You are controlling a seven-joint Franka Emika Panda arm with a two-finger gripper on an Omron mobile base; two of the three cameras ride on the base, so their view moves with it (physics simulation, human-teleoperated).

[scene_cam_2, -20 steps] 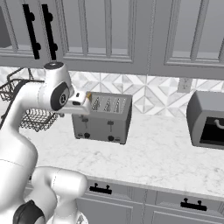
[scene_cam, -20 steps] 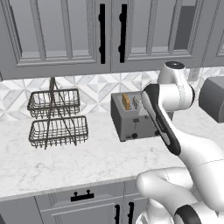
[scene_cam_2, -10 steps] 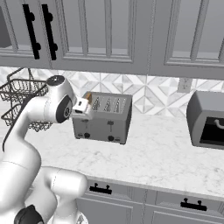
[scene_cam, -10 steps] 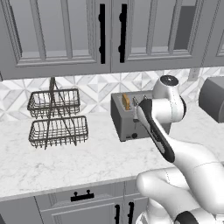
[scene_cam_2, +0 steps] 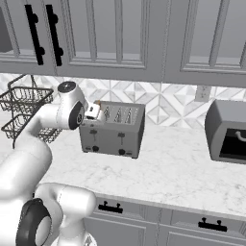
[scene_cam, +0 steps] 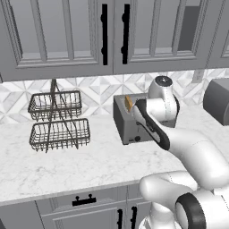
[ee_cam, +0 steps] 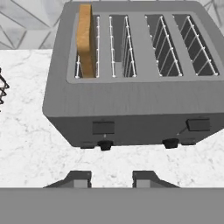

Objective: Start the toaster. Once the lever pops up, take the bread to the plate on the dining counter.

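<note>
The boxy grey toaster point(ee_cam: 131, 105) stands on the white marble worktop, also seen from the sides point(scene_cam: 129, 125) point(scene_cam_2: 113, 130). One golden-tan slice of bread point(ee_cam: 85, 39) stands upright in its leftmost slot, its top poking out point(scene_cam: 128, 103) point(scene_cam_2: 97, 103). My gripper point(ee_cam: 112, 178) hangs just in front of and above the toaster's front face, by the left lever point(ee_cam: 103, 127). Its fingertips point(ee_cam: 81, 177) stand a narrow gap apart with nothing between them. From the right base view the gripper point(scene_cam_2: 93, 112) is at the toaster's left top corner. The plate and the dining counter are out of view.
A two-tier wire basket point(scene_cam: 58, 120) point(scene_cam_2: 24, 110) stands left of the toaster. A rounded dark grey appliance point(scene_cam_2: 228, 129) point(scene_cam: 219, 100) sits to the right. Grey wall cabinets point(scene_cam: 107, 36) hang overhead. Bare worktop point(scene_cam: 89, 165) lies in front.
My arm's upper joints swung a little to the left and the hand drew in closer to the toaster's left end. Toaster and bread stayed put.
</note>
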